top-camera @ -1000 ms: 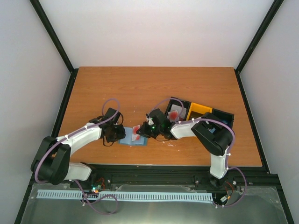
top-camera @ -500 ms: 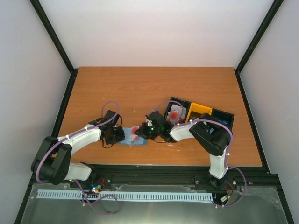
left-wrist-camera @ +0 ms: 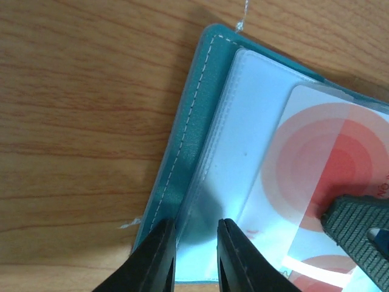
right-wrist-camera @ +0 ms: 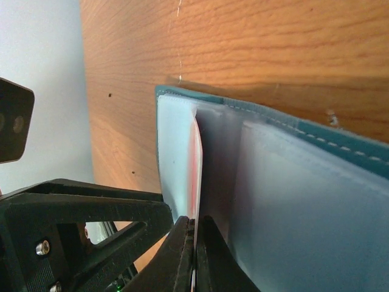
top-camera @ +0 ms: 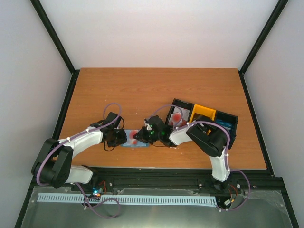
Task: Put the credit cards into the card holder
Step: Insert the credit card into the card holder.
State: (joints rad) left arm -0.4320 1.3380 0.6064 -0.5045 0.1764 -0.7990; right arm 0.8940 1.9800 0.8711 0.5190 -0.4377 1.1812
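The teal card holder point(top-camera: 129, 144) lies open on the table between my grippers. In the left wrist view its stitched teal edge point(left-wrist-camera: 188, 140) and clear inner pockets show. My left gripper point(left-wrist-camera: 196, 243) has its jaws a little apart, tips resting on the holder's left edge point(top-camera: 120, 137). My right gripper point(right-wrist-camera: 196, 224) is shut on a red-and-white credit card point(right-wrist-camera: 197, 158), seen edge-on. The card's leading edge sits inside a clear pocket of the holder point(right-wrist-camera: 304, 131). The card's face point(left-wrist-camera: 328, 164) shows under the plastic, with a right fingertip point(left-wrist-camera: 358, 225) on it. My right gripper point(top-camera: 142, 136) is at the holder's right side.
A black-and-yellow three-compartment tray point(top-camera: 228, 124) stands to the right, behind the right arm, with more red cards point(top-camera: 178, 116) in its left compartment. The left gripper's black body point(right-wrist-camera: 79, 207) is close in front of the right fingers. The table's front edge is near.
My right gripper has moved left with the card, pushing it further over the holder and into the pocket. The left gripper has stayed on the holder's left edge.
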